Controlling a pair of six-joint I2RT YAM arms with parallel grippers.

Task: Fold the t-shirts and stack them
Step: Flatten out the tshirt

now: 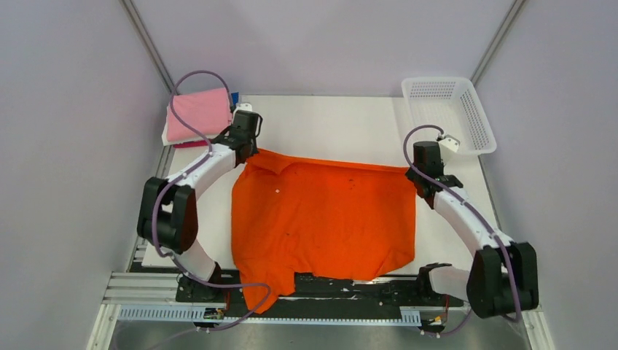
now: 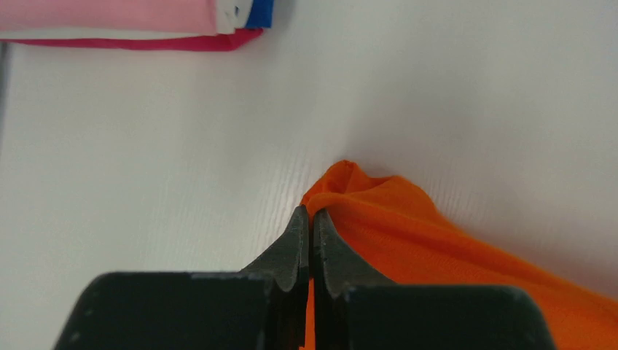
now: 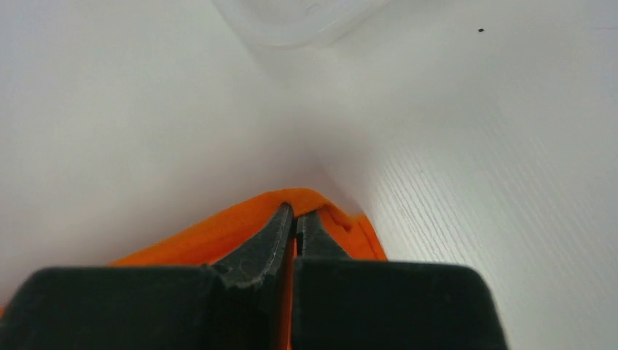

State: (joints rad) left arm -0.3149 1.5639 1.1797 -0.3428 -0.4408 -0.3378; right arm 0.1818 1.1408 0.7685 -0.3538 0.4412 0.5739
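The left fingers (image 2: 294,246) are pressed together, clamped on the far left corner of the orange t-shirt (image 1: 324,215), with a small peak of cloth bunched at their tips. The right fingers (image 3: 268,240) are closed as well, pinching the far right corner, where the hem curls around them. The shirt lies spread over the middle of the table (image 1: 328,120), mostly flat, creased near its far left corner, one part hanging over the near edge. The folded t-shirts (image 1: 198,113), pink on top, sit at the table's far left corner; a white mesh basket (image 1: 448,109) stands far right.
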